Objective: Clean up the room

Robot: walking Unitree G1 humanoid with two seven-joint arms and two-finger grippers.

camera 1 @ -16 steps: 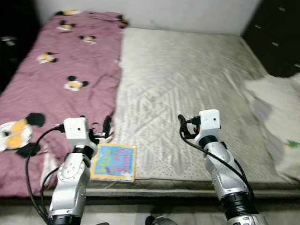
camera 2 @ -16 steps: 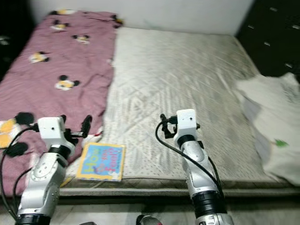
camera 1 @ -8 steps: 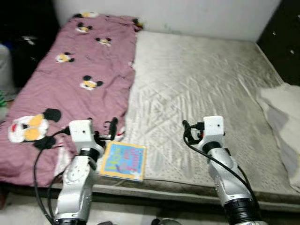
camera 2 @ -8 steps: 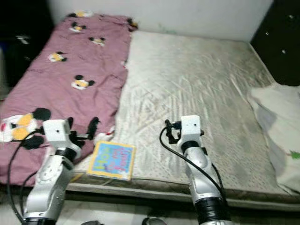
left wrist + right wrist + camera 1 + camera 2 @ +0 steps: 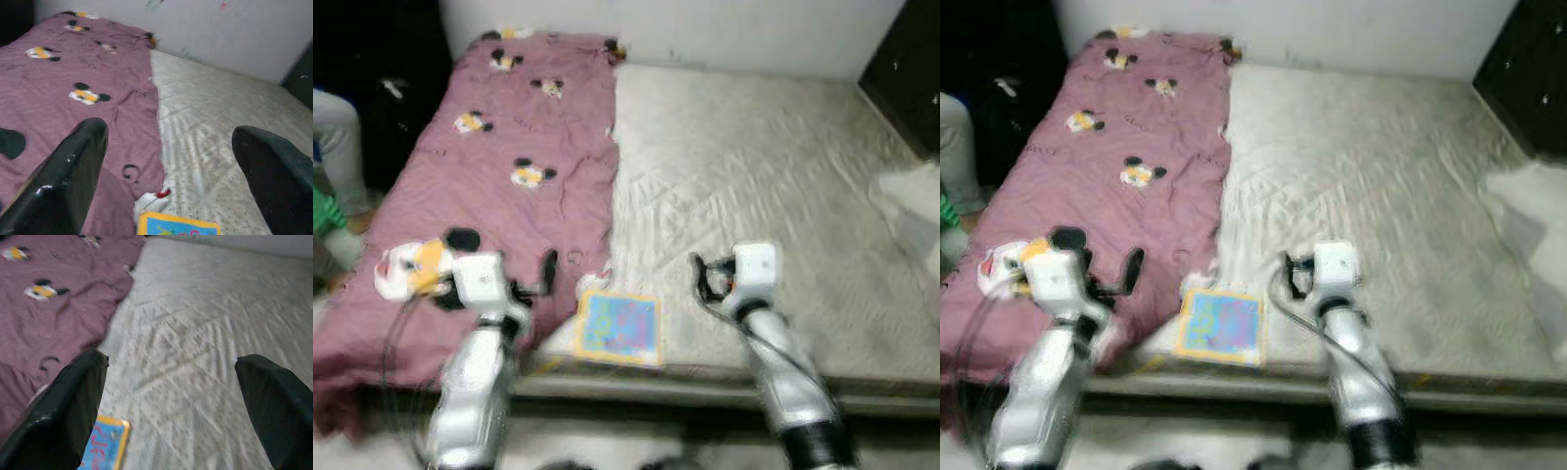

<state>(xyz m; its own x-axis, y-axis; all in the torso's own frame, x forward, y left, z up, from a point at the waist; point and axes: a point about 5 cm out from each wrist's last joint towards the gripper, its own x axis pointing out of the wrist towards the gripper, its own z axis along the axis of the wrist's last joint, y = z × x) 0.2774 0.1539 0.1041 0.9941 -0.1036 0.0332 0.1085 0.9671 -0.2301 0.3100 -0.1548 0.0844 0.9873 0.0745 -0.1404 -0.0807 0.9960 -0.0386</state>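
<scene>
A thin colourful book (image 5: 617, 328) with a yellow border lies flat near the front edge of the grey mattress (image 5: 754, 176), just right of a pink blanket (image 5: 499, 186) printed with mouse heads. My left gripper (image 5: 544, 278) hovers open over the blanket's lower edge, to the left of the book. The left wrist view has the book (image 5: 178, 227) low between its spread fingers (image 5: 73, 166). My right gripper (image 5: 701, 281) is open above the bare mattress, right of the book. In the right wrist view the book (image 5: 105, 443) lies by one finger (image 5: 68, 406).
A small white and red thing (image 5: 149, 200) lies at the blanket's edge beside the book. A pale cloth (image 5: 913, 196) sits at the mattress's right side, with dark furniture (image 5: 906, 69) behind it. A person's leg (image 5: 335, 147) shows at the far left. A white wall (image 5: 705, 29) backs the bed.
The whole picture has shifted and blurred, so the camera has turned left; a person's leg has come into view. Both arms keep the same pose, and the book lies where it was.
</scene>
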